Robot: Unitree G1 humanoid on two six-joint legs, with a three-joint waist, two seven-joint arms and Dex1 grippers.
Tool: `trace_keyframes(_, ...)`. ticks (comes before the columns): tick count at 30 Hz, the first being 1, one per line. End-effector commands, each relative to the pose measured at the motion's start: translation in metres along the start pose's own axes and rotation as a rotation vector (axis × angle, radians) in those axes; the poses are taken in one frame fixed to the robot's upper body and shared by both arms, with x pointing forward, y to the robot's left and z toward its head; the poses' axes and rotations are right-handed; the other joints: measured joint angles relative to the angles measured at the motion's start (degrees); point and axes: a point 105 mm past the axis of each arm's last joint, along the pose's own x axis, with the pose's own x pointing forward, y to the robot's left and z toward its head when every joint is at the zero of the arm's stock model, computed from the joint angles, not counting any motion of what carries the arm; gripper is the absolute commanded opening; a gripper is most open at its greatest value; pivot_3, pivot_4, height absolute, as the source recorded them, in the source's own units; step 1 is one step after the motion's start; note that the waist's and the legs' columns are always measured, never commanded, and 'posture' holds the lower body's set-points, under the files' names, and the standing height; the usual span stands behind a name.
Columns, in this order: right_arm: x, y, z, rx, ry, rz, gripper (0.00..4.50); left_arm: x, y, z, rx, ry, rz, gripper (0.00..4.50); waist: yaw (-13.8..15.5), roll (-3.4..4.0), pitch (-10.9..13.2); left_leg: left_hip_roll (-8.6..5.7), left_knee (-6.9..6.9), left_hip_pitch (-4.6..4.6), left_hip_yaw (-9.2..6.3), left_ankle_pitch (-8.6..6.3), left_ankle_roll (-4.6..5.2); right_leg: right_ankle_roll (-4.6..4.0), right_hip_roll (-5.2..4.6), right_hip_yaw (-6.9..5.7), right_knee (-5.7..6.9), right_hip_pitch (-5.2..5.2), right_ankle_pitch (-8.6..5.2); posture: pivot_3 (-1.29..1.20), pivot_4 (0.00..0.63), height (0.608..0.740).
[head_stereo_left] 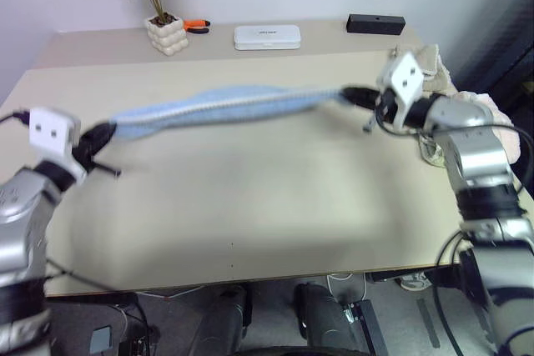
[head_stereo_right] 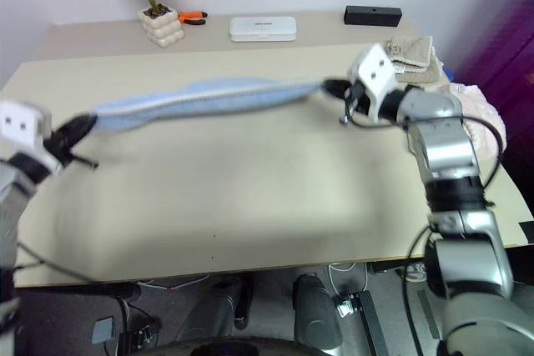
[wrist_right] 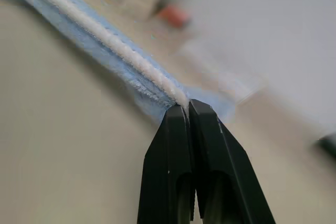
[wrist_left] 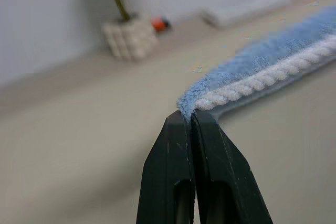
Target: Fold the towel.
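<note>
Stretching the light blue terry towel with pale whitish corded edging [head_stereo_left: 221, 106] taut above the beige tabletop [head_stereo_left: 250, 206], spanning from the left gripper [head_stereo_left: 107, 132] to the right gripper [head_stereo_left: 355, 96]. Pinching one towel end in each, both pairs of black fingers pressed together on the cloth. Hanging clear of the table, sagging slightly mid-span.

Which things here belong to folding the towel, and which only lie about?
Job: light blue terry towel; left pincer; right pincer, both shut on it.

Lying about: potted plant; white flat box; black box; orange-handled pliers; beige folded towel.
</note>
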Motion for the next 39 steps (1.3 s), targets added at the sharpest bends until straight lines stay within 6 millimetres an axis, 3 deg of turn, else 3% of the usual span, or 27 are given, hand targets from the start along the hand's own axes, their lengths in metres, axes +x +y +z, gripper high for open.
trace_keyframes(1, -0.025, 0.026, 0.002, 0.011, 0.051, 0.165, 0.03, -0.037, -0.009, -0.002, -0.008, 0.074, -0.083, 0.00, 0.1, 0.04, 0.0, 0.00, 0.00, 0.01, 0.00, 0.00, 0.00, -0.01, 0.00, 0.00, -0.02, 0.01, 0.00, 0.00, 0.150, 0.740)
trace_keyframes(6, -0.052, 0.054, -0.004, 0.074, 0.132, 0.336, 0.03, -0.069, -0.026, -0.013, -0.087, 0.179, -0.173, 0.00, 0.8, 0.05, 0.0, 0.12, 0.07, 0.22, 0.02, -0.02, -0.01, -0.26, -0.05, -0.03, -0.15, 0.31, -0.16, 0.00, 0.150, 0.740)
trace_keyframes(9, -0.048, 0.049, -0.002, 0.056, 0.122, 0.305, 0.03, -0.071, -0.024, -0.016, -0.090, 0.202, -0.163, 0.00, 1.3, 0.05, 0.0, 0.17, 0.06, 0.25, 0.11, -0.03, -0.01, -0.36, -0.07, -0.03, -0.24, 0.36, -0.22, 0.00, 0.150, 0.740)
trace_keyframes(15, -0.008, 0.015, -0.008, -0.036, 0.111, 0.118, 0.03, -0.035, 0.000, -0.024, -0.029, 0.181, -0.058, 0.00, 1.7, 0.03, 0.0, 0.17, 0.09, 0.30, 0.16, -0.02, -0.02, -0.39, -0.06, -0.04, -0.26, 0.39, -0.17, 0.00, 0.150, 0.740)
trace_keyframes(20, 0.021, 0.008, -0.022, -0.049, 0.131, 0.082, 0.03, -0.009, 0.011, -0.039, -0.012, 0.191, -0.025, 0.00, 1.6, -0.01, -0.1, 0.12, 0.00, 0.24, 0.17, -0.02, -0.01, -0.16, 0.02, -0.04, -0.26, 0.26, -0.01, 0.00, 0.150, 0.740)
trace_keyframes(26, 0.042, 0.004, -0.034, -0.035, 0.125, 0.055, 0.03, 0.012, 0.013, -0.047, -0.024, 0.180, -0.015, 0.00, 1.4, 0.01, 0.0, 0.11, -0.01, 0.23, 0.16, -0.03, -0.03, -0.13, 0.05, -0.04, -0.19, 0.22, 0.01, 0.00, 0.150, 0.740)
trace_keyframes(31, 0.048, -0.003, -0.044, -0.019, 0.130, -0.013, 0.03, 0.022, 0.017, -0.049, -0.081, 0.158, 0.028, 0.00, 1.3, 0.01, 0.0, 0.11, -0.02, 0.27, 0.15, -0.02, -0.04, -0.09, 0.07, -0.04, -0.15, 0.22, 0.05, 0.00, 0.150, 0.740)
trace_keyframes(34, 0.047, -0.005, -0.044, -0.009, 0.125, -0.017, 0.91, 0.022, 0.021, -0.051, -0.088, 0.159, 0.062, 0.98, 1.2, 0.01, 0.0, 0.10, -0.02, 0.27, 0.15, -0.02, -0.04, -0.08, 0.07, -0.04, -0.14, 0.21, 0.06, 0.00, 0.150, 0.740)
trace_keyframes(38, 0.043, -0.011, -0.045, -0.026, 0.129, -0.048, 2.87, 0.021, 0.029, -0.049, -0.111, 0.132, 0.143, 2.95, 1.2, 0.02, 0.0, 0.11, -0.01, 0.27, 0.14, -0.01, -0.05, -0.08, 0.08, -0.04, -0.11, 0.21, 0.06, 0.00, 0.150, 0.740)
trace_keyframes(39, 0.041, -0.013, -0.044, -0.031, 0.131, -0.062, 3.38, 0.020, 0.032, -0.048, -0.127, 0.120, 0.163, 2.98, 1.3, 0.01, 0.0, 0.10, 0.00, 0.27, 0.14, -0.01, -0.05, -0.08, 0.07, -0.04, -0.10, 0.21, 0.06, 0.00, 0.150, 0.740)
